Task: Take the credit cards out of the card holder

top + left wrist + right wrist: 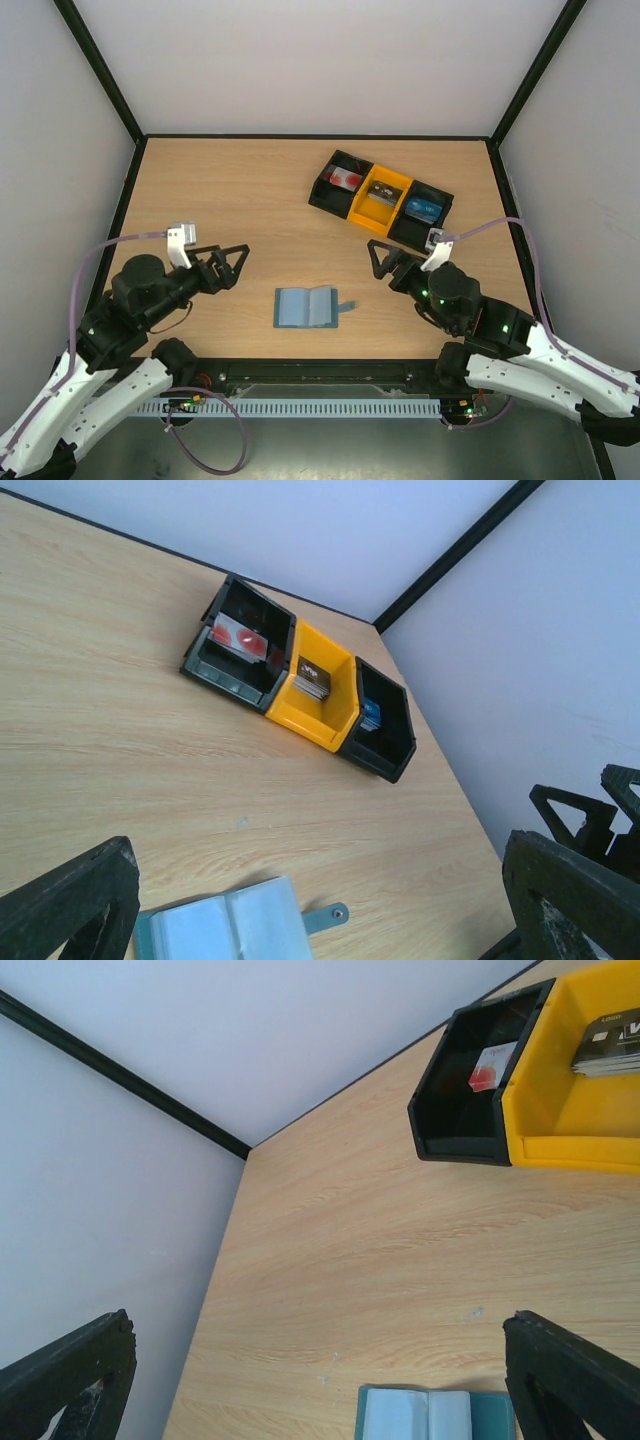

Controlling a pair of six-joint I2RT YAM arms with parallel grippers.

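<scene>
— Where are your hands?

— My left hand (238, 267) is out over the left half of the counter (220, 190). The arm is folded low and the fingers point right, toward the middle. My right hand (375, 260) mirrors it from the other side: elbow tucked back near the front edge, fingers pointing left. Both hands are spread wide and hold nothing.

— And the card holder?

— The card holder (308, 306) lies open and flat on the counter near the front edge, with its pale inner pockets facing up. Its short tab sticks out to the right. It sits between my two hands, a little nearer my bases than either, and neither hand touches it.

— What sits in the tray (371, 214)?

— Seen from above, the white card with red marks (347, 179) is in the left black bin. The dark grey card (381, 193) is in the yellow middle bin, and the bright blue card (424, 209) is in the right black bin. The tray stands toward the far right of the counter, and my right hand is near its front, apart from it.
</scene>
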